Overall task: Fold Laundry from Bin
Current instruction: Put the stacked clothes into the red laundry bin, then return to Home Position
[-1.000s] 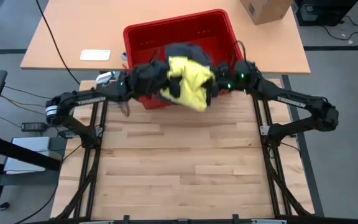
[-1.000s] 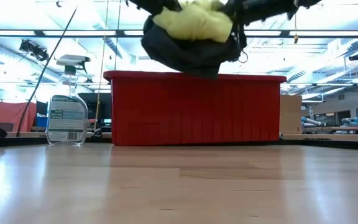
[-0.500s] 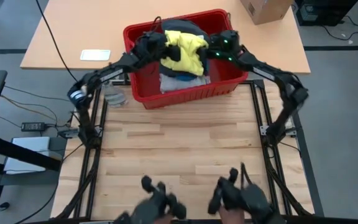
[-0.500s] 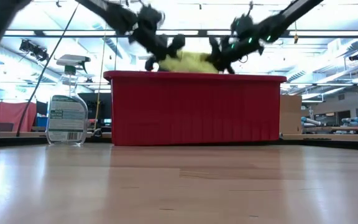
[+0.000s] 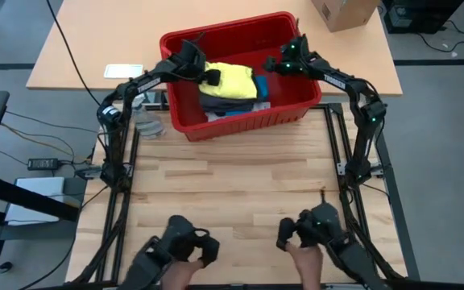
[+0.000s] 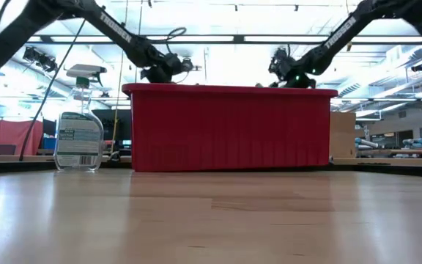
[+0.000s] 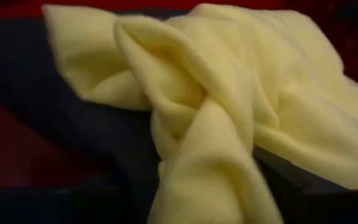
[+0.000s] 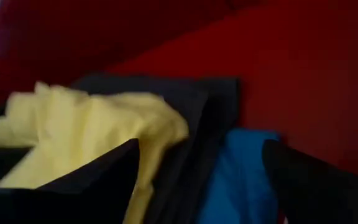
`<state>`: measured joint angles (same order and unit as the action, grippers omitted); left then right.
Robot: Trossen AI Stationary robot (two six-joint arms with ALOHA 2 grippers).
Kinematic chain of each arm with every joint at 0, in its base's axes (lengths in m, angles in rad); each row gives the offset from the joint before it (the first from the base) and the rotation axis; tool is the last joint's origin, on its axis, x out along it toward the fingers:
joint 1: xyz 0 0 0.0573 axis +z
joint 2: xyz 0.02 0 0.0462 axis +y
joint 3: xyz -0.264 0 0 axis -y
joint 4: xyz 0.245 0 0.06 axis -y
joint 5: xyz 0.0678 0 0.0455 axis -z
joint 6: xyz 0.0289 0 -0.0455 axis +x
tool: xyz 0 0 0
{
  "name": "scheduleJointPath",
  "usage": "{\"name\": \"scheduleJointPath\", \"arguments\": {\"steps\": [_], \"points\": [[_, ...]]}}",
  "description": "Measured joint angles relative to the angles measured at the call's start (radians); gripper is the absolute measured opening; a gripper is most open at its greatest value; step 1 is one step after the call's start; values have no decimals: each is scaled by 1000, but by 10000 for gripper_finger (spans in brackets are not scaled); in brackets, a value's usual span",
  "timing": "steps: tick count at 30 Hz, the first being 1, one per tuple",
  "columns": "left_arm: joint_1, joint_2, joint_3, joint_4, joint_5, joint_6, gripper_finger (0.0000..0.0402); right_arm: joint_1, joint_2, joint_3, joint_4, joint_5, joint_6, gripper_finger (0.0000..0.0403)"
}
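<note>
bin (image 5: 288, 113): red ribbed plastic | laundry (image 5: 230, 80): soft matt cloth | table (image 5: 232, 193): pale smooth wood

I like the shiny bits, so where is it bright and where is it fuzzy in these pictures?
Low view: ceiling lights glare behind the bin and reflect on the table. Left wrist view: the yellow garment looks soft and out of focus. Right wrist view: everything is smeared.

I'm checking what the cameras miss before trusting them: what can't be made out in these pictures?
- Laundry: in the low view the bin wall hides it all.
- Lower garments: in the high view the yellow one covers most of the dark one; only an edge of blue shows.
- Left gripper: its fingers lie outside the left wrist view, and it is small from above.
- Right gripper: open; blur hides whether it touches cloth.
</note>
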<state>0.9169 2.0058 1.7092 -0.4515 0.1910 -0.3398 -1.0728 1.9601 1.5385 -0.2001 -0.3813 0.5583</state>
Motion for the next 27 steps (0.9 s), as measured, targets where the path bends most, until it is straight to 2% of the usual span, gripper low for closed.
{"name": "scheduleJointPath", "arguments": {"steps": [4,9,11,15,17,23,27], "points": [[41,-72,0,-28,49,42,244,-23,-65,1,0,16,4,346],[41,-221,2,-3,130,163,250,-31,-160,1,9,-29,-66,346],[15,-274,2,6,208,263,248,-29,-193,2,7,-50,-101,346],[-65,-346,2,28,446,457,228,-13,-232,2,5,-78,-138,346],[-123,-363,2,37,516,516,214,-7,-246,2,5,-98,-146,346],[-310,-336,0,12,510,628,177,-2,-263,1,2,-242,-133,346],[-428,-294,0,-49,379,643,156,19,-278,1,-17,-388,-97,346]]}}
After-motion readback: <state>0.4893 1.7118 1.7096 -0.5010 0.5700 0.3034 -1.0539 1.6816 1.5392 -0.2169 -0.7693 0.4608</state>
